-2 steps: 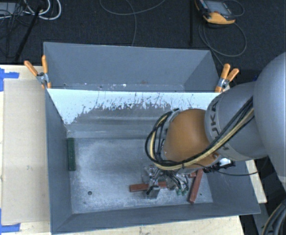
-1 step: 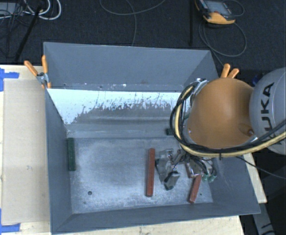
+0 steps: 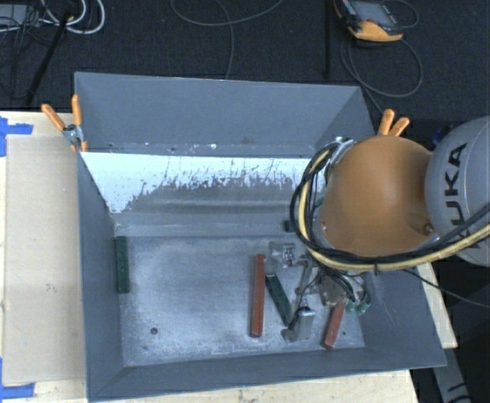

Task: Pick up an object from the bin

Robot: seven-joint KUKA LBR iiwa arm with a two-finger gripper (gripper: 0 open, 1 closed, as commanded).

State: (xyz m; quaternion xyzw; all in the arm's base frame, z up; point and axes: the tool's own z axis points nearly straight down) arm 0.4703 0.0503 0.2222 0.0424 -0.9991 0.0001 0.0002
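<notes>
In the camera view the grey metal bin (image 3: 220, 116) takes up the middle of the frame, and the arm comes in from the right under its orange cover (image 3: 375, 196). The gripper (image 3: 302, 313) is low over the lower right of the bin floor; cables and the cover hide too much to tell whether it is spread or closed, and nothing can be seen held in it. A dark green stick (image 3: 277, 299) lies just to its left, slanting from upper left to lower right, its lower end closest to the gripper. Further left a reddish-brown stick (image 3: 257, 296) runs almost straight up the frame. A second reddish-brown stick (image 3: 333, 326) lies just right of the gripper. A dark green bar (image 3: 122, 264) sits well apart by the left wall. The white arm housing (image 3: 459, 183) reads KUKA
</notes>
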